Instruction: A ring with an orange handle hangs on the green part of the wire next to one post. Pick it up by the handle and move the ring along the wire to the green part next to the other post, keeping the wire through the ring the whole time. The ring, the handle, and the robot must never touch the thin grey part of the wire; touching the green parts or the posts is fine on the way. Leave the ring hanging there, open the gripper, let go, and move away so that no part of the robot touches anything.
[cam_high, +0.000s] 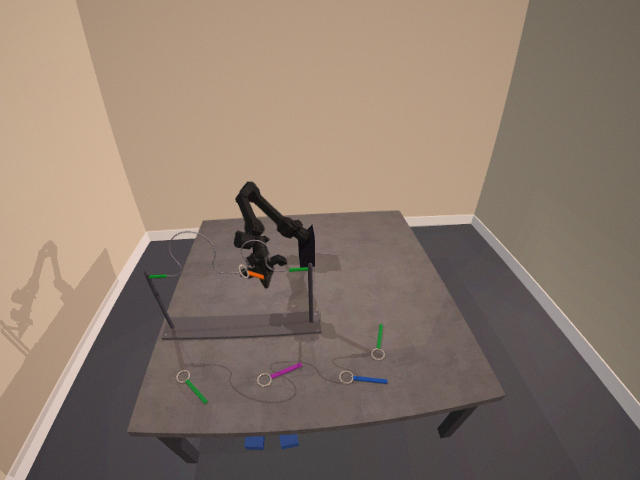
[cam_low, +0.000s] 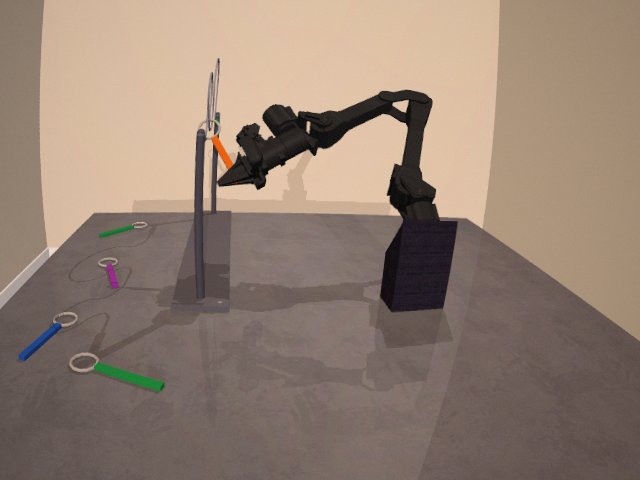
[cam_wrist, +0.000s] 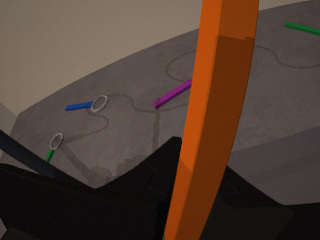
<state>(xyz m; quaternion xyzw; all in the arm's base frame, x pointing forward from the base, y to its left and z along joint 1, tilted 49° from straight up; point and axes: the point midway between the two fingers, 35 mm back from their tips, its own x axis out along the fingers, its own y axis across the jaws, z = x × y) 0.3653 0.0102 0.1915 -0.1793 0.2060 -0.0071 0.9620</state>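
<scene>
The wire runs between two dark posts on a flat base, with a green part by the left post and another by the right post. The thin grey part loops between them. The pale ring sits on the wire's middle stretch, nearer the right post. Its orange handle slants down into my gripper, which is shut on the handle's lower end. I cannot tell whether the ring touches the grey wire.
Several spare rings lie on the table's front: green-handled, purple-handled, blue-handled and another green-handled. The arm's dark pedestal stands behind the right post. Two blue blocks lie under the table's front edge.
</scene>
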